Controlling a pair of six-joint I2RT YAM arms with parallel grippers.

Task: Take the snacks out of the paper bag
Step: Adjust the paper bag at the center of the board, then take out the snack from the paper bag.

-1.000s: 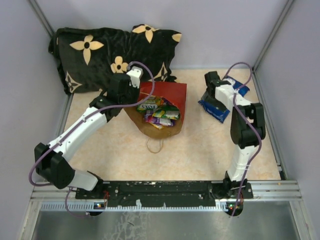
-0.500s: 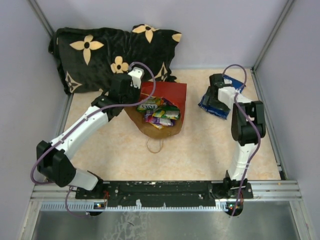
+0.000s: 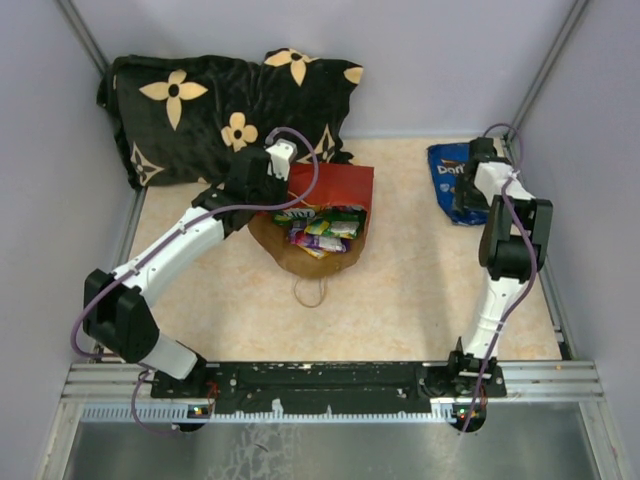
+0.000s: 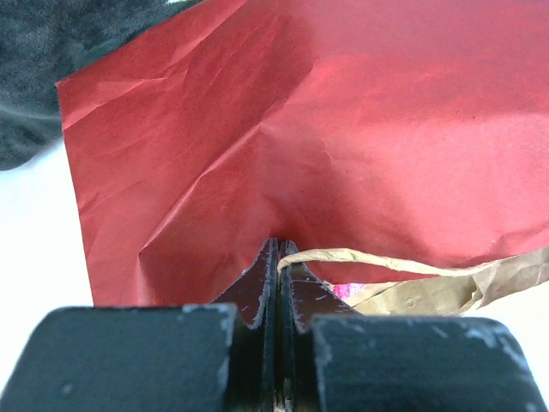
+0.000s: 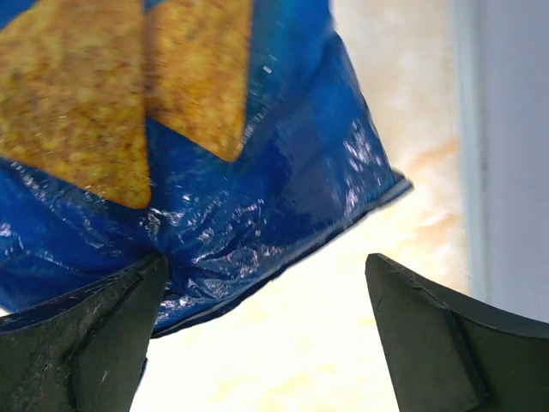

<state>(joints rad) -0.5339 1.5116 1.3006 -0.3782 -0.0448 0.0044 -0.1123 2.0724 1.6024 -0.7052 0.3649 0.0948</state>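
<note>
At the left rim of the paper bag (image 3: 340,185), the left gripper (image 4: 279,257) pinched the twisted handle; a hard tug might tear it. Well right of that bag lay the Doritos bag (image 3: 447,165) under the spread right gripper (image 5: 266,275), whose finger could drag it; other snacks (image 3: 320,228) sat inside, liable to spill

The right tool (image 5: 266,275) swings back toward the far right corner, and the Doritos bag (image 3: 443,165) shifts with it, lying nearer the wall.
</note>
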